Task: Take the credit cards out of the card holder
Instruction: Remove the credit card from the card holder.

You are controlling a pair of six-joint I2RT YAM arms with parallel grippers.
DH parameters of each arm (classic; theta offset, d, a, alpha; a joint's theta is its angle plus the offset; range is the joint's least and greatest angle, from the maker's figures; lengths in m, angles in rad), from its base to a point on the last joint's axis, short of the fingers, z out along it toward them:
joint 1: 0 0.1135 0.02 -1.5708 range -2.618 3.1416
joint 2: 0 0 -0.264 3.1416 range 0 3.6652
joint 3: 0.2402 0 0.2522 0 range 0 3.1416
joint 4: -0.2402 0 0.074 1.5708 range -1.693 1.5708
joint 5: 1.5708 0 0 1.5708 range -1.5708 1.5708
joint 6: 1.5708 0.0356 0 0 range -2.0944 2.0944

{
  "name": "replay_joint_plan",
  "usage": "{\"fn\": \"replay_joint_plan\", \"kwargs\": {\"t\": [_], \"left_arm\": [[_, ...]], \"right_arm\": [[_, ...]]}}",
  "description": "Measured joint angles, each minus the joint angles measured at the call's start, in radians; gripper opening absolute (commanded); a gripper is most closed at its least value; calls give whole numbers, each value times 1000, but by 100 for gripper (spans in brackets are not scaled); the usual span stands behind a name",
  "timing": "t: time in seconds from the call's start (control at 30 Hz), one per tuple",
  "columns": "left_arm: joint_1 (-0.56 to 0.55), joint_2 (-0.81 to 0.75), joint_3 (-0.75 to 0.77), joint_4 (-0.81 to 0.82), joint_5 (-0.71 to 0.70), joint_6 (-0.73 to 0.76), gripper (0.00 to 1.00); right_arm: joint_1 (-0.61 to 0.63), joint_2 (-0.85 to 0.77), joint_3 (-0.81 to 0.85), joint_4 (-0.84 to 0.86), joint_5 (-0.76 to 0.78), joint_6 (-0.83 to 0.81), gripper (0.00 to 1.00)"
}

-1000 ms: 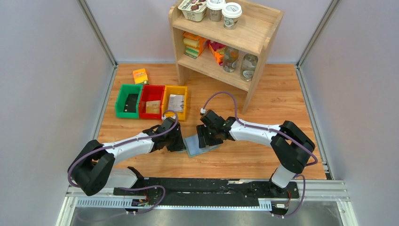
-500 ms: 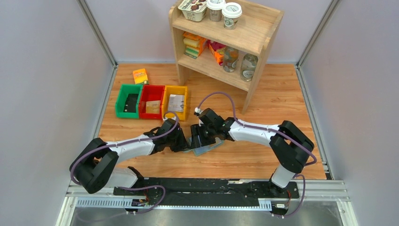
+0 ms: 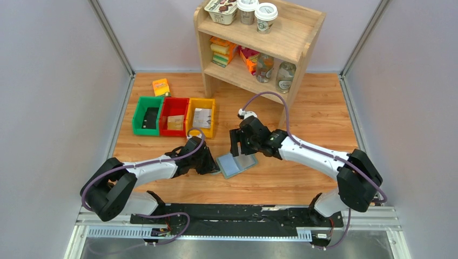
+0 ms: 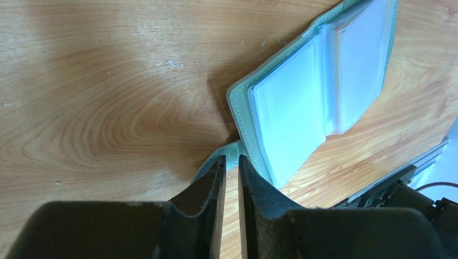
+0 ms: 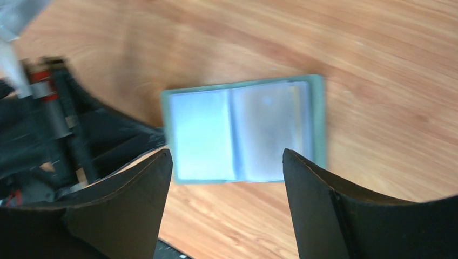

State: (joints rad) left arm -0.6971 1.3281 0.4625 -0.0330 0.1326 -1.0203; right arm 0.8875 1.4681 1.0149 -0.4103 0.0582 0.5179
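Left gripper point(image 4: 229, 159) is pinched nearly closed on the small green side tab at the corner of the card holder point(image 4: 302, 102), its dark padded fingers point(image 4: 200, 189) leaving only a sliver between them. Right gripper point(image 5: 226, 155) hangs spread wide above the same card holder point(image 5: 237, 132), touching nothing.

The card holder point(image 3: 236, 164) lies open and flat on the wooden table point(image 3: 324, 113), near the middle, between the two arms. Bare wood runs to its right and toward the near edge. To the left, a green bin point(image 3: 138, 116), a red bin point(image 3: 163, 115) and a yellow bin point(image 3: 211, 118) stand side by side, touching. The green one holds something dark, the red a tan flat piece, the yellow a pale grey one.

A sage-green stitched border frames glossy, clear blue-grey pocket sleeves. Whether cards sit inside cannot be told.
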Motion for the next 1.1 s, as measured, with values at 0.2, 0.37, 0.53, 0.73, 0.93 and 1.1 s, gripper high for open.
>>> {"fn": "replay_joint_plan", "kwargs": {"t": [0.2,0.37,0.53,0.73,0.93,1.1], "left_arm": [[0,1,0,2,1,0,22],[0,2,0,2,2,-1,22],[0,5,0,8,3,-3,22],[0,10,0,15,9,-5,21],[0,10,0,16,9,-5,21],[0,10,0,16,9,-5,21]], "right_arm": [[-40,74,0,-52,58,-6,80],[-35,130,-1,-66,56,2,80],[-35,154,-2,-66,48,14,80],[-31,184,-6,-64,30,27,80],[-28,198,-10,-65,31,28,78],[-26,199,-10,-64,21,26,72]]}}
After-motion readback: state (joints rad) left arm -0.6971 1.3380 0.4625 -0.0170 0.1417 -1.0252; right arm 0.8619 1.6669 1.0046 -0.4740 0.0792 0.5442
